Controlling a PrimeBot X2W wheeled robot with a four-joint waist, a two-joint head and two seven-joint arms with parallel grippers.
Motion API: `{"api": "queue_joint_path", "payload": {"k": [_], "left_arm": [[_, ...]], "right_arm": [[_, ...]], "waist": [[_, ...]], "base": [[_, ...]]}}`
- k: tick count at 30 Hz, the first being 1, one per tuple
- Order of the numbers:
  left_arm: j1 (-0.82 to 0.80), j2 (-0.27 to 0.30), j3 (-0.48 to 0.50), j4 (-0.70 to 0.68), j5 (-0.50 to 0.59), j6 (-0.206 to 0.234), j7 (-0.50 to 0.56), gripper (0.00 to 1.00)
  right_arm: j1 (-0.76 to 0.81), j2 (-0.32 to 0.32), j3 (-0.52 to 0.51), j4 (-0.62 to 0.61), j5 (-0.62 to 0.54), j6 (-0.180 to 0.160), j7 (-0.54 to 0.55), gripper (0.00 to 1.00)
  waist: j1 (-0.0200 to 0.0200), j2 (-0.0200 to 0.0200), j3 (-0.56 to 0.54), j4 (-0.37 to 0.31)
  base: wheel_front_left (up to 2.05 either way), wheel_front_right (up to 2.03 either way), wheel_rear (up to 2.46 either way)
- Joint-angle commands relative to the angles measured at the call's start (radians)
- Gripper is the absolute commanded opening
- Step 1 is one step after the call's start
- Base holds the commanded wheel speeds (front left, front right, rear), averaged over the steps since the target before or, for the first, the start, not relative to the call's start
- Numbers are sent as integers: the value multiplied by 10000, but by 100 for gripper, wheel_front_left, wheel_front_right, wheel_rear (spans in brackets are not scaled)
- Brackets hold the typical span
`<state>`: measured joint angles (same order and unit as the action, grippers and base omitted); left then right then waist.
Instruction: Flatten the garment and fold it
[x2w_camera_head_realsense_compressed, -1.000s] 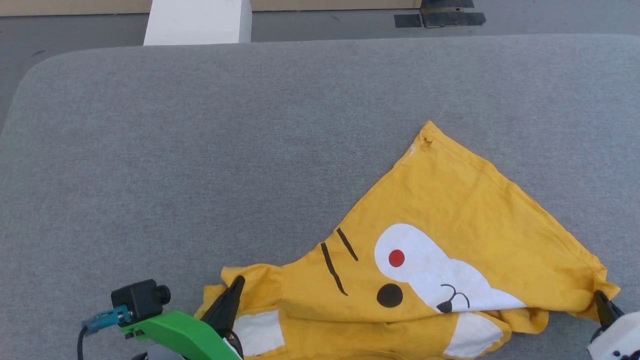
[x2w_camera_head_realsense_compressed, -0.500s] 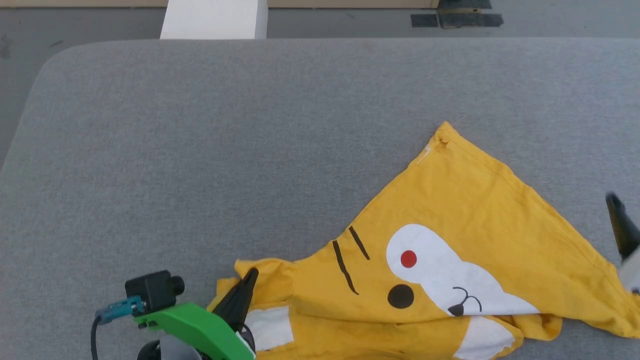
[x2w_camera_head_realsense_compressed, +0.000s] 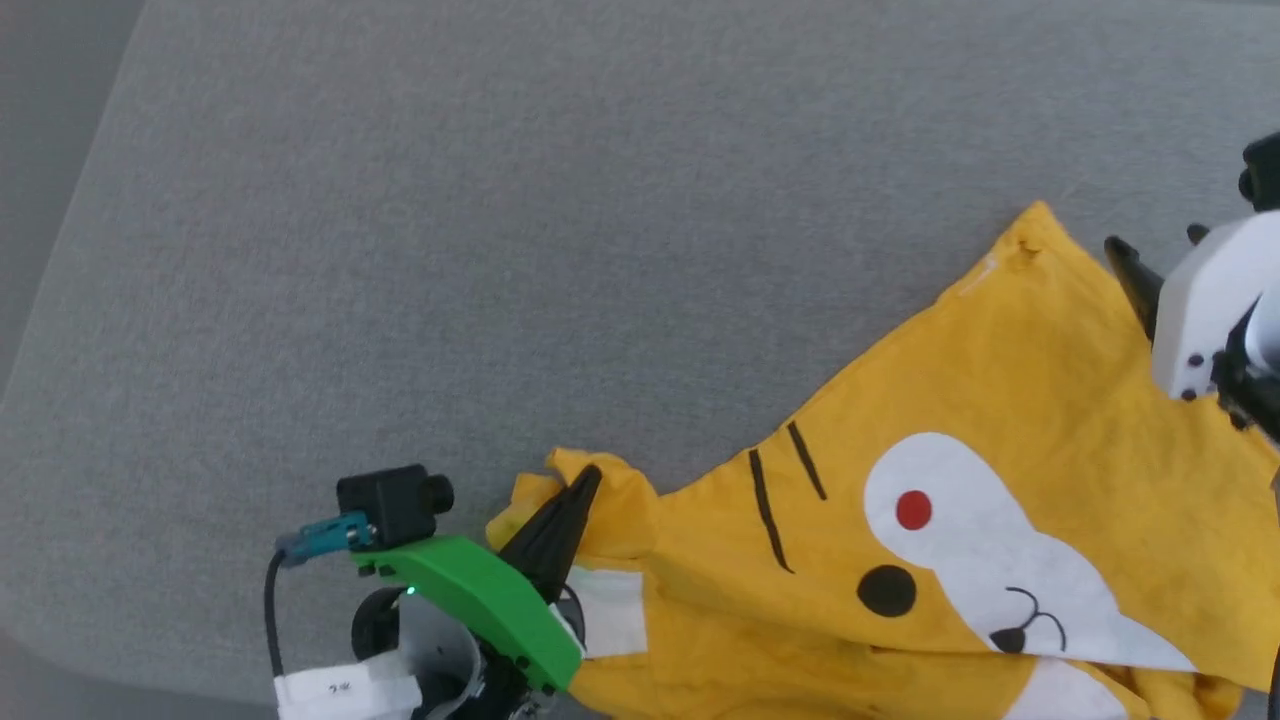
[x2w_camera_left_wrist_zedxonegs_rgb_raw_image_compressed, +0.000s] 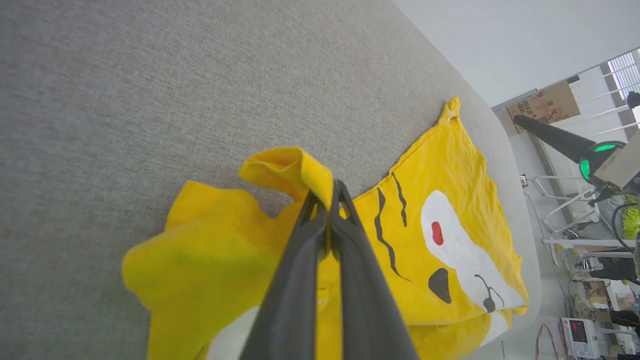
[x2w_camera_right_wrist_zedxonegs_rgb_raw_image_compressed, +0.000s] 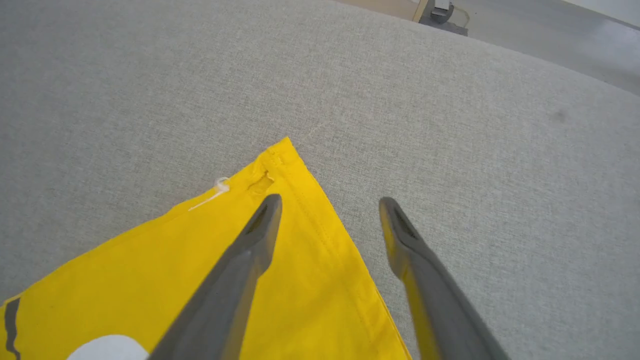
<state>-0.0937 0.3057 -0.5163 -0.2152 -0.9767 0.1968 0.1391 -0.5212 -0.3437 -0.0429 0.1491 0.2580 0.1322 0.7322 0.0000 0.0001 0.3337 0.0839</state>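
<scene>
Right wrist view: spread right tool (x2w_camera_right_wrist_zedxonegs_rgb_raw_image_compressed: 330, 200) straddles garment (x2w_camera_right_wrist_zedxonegs_rgb_raw_image_compressed: 310, 285) edge.

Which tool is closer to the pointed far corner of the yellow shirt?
Right. The right tool is open right at that corner; the left tool is across the shirt, shut on a bunched fold.

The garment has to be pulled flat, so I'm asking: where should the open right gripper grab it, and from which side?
Probably the garment's far pointed corner, flat and free on the grey surface. Come across the hemmed edge that the right gripper straddles. The left gripper clamps the bunched opposite end.
</scene>
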Motion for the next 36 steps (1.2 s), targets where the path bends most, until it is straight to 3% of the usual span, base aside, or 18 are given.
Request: {"api": "queue_joint_path", "payload": {"k": [1, 13, 14, 15, 16, 20, 24, 36], "left_arm": [[-281, -99, -28, 90, 19, -103, -54, 0], [-991, -555, -200, 777, -32, -593, -238, 0], [-1008, -565, -195, 803, -41, -607, -248, 0], [-1027, -573, -190, 831, -48, -623, -260, 0], [-1039, -578, -183, 851, -57, -630, -266, 0], [-1061, -563, -101, 933, -122, -638, -290, 0], [-1033, -534, 92, 1025, -190, -606, -425, 0], [-2149, 342, 898, 1260, 651, -90, -653, 0]], "right_arm": [[-289, -119, 155, 170, -96, -15, 44, 100], [-1051, -1124, 1582, 1262, 332, -15, 970, 100], [-1048, -1203, 1739, 1268, 474, -15, 1116, 76], [-1046, -1307, 1905, 1256, 633, -15, 1289, 13], [-1041, -1392, 2028, 1237, 752, -15, 1427, 0], [-1051, -1635, 2202, 1097, 1017, -15, 1536, 0], [-948, -1418, 1929, 1089, 958, -15, 682, 0], [-786, 287, 454, 1274, 729, -15, -3008, 0]], "waist": [[0, -1, 734, 672], [0, -1, 1456, 1223], [0, -1, 1473, 1231], [0, -1, 1490, 1237], [0, -1, 1498, 1238], [0, -1, 1457, 1169], [0, -1, 1166, 964], [0, -1, -808, -160]], "base": [[0, 0, 0], [0, 0, 0], [0, 0, 0], [0, 0, 0], [0, 0, 0], [0, 0, 0], [0, 0, 0], [0, 0, 0]]}}
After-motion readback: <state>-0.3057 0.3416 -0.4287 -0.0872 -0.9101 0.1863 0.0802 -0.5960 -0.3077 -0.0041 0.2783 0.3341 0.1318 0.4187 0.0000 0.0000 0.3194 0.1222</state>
